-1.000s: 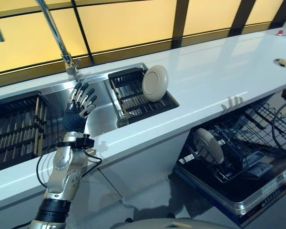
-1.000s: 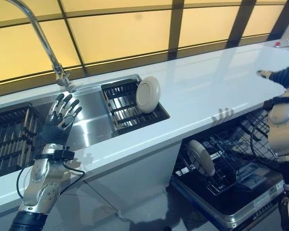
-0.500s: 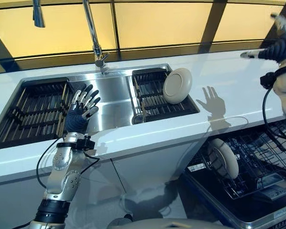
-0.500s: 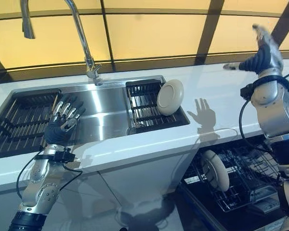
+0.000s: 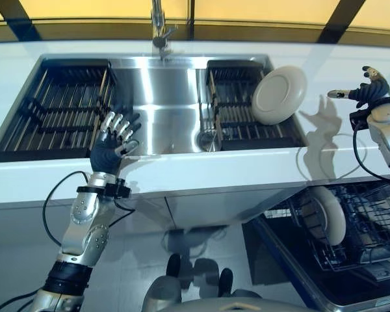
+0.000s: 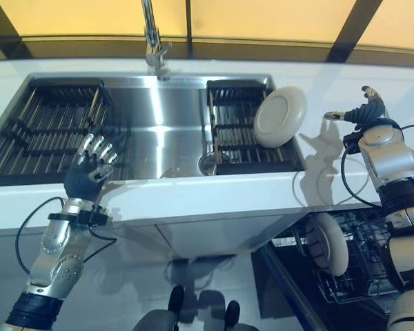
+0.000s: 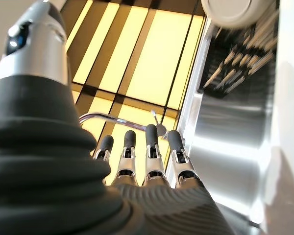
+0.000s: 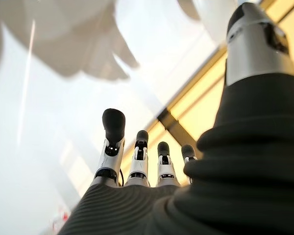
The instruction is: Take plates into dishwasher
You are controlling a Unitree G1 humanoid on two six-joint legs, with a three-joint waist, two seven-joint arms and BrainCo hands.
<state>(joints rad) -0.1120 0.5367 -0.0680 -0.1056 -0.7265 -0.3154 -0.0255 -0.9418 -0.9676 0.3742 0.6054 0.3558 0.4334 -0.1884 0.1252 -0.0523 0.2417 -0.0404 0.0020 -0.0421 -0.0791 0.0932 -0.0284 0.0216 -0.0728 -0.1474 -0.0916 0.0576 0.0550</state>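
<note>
The left hand (image 5: 114,140) hovers with straight, spread fingers over the sink's (image 5: 162,104) front edge, holding nothing. The right hand (image 6: 364,114) hangs spread and empty above the white worktop (image 5: 351,65). One plate (image 5: 279,94) leans in the sink's right rack (image 5: 231,110); another plate (image 5: 330,214) stands in the open dishwasher's rack (image 5: 370,234).

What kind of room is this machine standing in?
It looks like a kitchen. There is a steel sink with a tap set into a white counter, a plate leaning in a dish rack, and an open dishwasher below holding another plate.
</note>
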